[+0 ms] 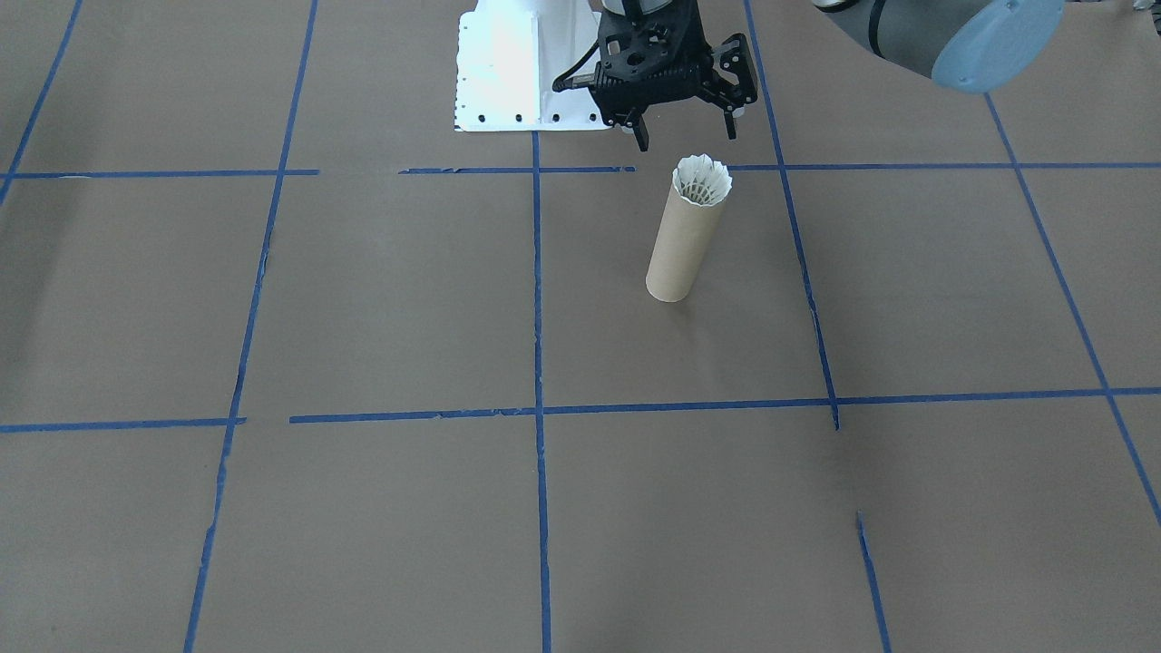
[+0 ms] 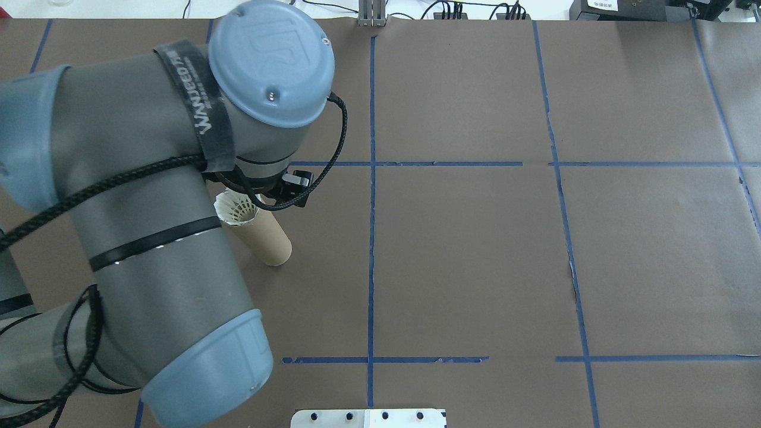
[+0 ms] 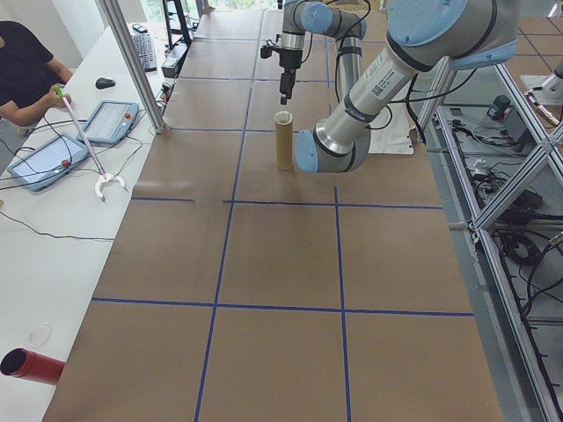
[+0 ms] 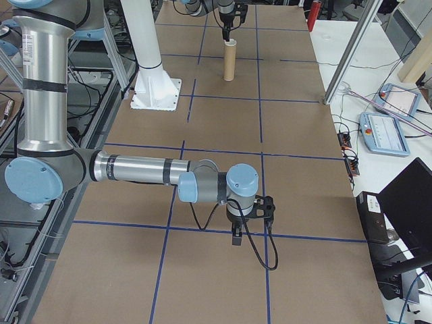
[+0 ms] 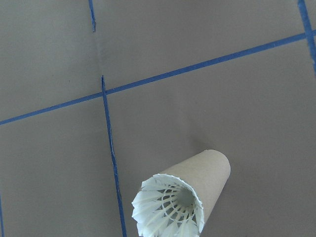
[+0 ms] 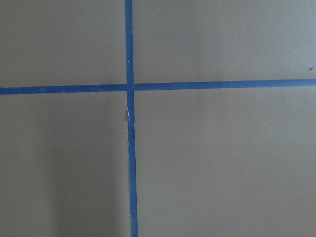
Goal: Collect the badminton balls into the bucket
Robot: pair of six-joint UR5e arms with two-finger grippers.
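Brown tube (image 1: 685, 238) upright on table (image 1: 381, 308). Shuttlecock (image 1: 703, 180) seated in its top mouth, feather skirt flaring above rim. Left gripper (image 1: 687, 134) hangs just above, fingers spread, empty. Right gripper (image 4: 237, 237) far off, low over table; empty.

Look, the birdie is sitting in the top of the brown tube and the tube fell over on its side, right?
Not quite. The birdie does sit in the top of the brown tube, but the tube stands upright; the exterior left view shows it clearly.
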